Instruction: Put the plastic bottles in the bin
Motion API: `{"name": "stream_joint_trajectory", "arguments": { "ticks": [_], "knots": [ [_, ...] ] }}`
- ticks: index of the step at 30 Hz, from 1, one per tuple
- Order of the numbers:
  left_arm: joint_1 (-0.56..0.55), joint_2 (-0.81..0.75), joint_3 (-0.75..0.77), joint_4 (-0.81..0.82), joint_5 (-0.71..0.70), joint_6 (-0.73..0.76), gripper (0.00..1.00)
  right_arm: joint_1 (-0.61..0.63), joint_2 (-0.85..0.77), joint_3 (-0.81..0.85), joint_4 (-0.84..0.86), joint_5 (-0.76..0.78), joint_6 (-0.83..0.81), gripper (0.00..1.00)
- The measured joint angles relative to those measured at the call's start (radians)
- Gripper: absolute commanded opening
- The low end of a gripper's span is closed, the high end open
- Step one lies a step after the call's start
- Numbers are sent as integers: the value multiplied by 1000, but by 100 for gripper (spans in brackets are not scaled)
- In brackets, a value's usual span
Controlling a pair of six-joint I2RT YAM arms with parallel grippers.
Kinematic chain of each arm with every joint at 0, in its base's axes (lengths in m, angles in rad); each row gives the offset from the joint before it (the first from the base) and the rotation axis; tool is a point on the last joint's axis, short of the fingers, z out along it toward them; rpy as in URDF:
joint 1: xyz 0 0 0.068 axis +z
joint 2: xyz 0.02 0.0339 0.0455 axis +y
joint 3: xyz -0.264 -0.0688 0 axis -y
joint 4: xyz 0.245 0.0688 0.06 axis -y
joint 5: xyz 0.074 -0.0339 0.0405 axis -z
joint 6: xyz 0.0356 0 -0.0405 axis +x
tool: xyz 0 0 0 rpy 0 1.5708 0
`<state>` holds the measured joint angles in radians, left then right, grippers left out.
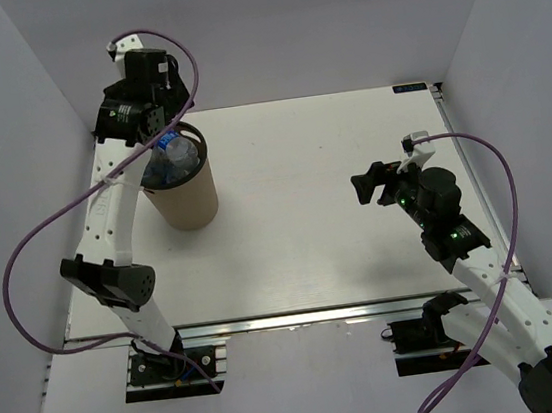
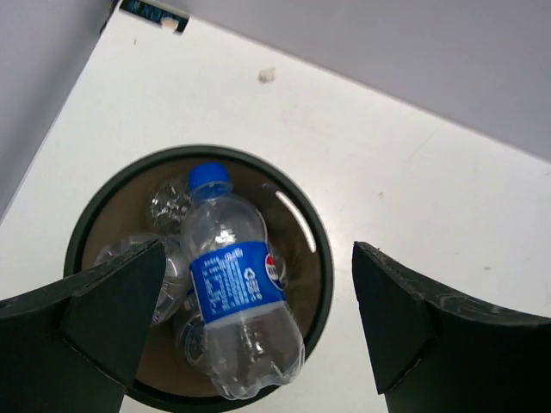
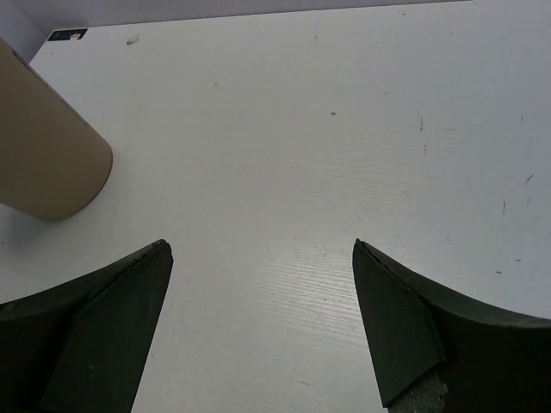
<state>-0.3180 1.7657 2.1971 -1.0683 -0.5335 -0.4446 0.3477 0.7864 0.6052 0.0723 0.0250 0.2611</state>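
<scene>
Seeing a white table (image 1: 331, 159) standing between pale grey walls (image 1: 284, 24), carrying a small pale scrap (image 3: 133, 39) near a dark sticker (image 3: 67, 35) at its far left corner.

White desk (image 1: 308, 223), lightly scuffed. Plain pale-grey walls (image 1: 334, 18) enclose it behind and on both sides. Aluminium rail (image 1: 300, 319) along its near edge. Even, diffuse lighting.
</scene>
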Motion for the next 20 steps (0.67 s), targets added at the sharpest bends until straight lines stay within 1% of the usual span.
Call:
{"name": "stream_joint_trajectory", "arguments": {
  "ticks": [4,6,8,9,11,13,15,17,20],
  "knots": [
    [0,-49,17,22,-3,22,98,0,0,0,0,0,0,89],
    [2,-86,-7,32,-32,31,98,0,0,0,0,2,0,89],
    [32,-126,-45,37,-52,29,98,0,0,0,-2,2,0,89],
    [72,-150,-77,46,-50,23,98,0,0,0,-4,0,2,89],
    [200,-198,-156,70,-41,2,98,0,0,0,-5,-4,2,89],
    [355,-257,-287,111,-55,-42,98,0,0,0,-4,-7,3,89],
    [471,-321,-421,154,-49,-68,98,0,0,0,-4,-9,2,89],
    [544,-383,-520,167,-21,-89,98,0,0,0,-4,-9,0,90],
    [585,-447,-559,176,-6,-120,98,0,0,0,-2,-8,-2,89]
  ]
}}
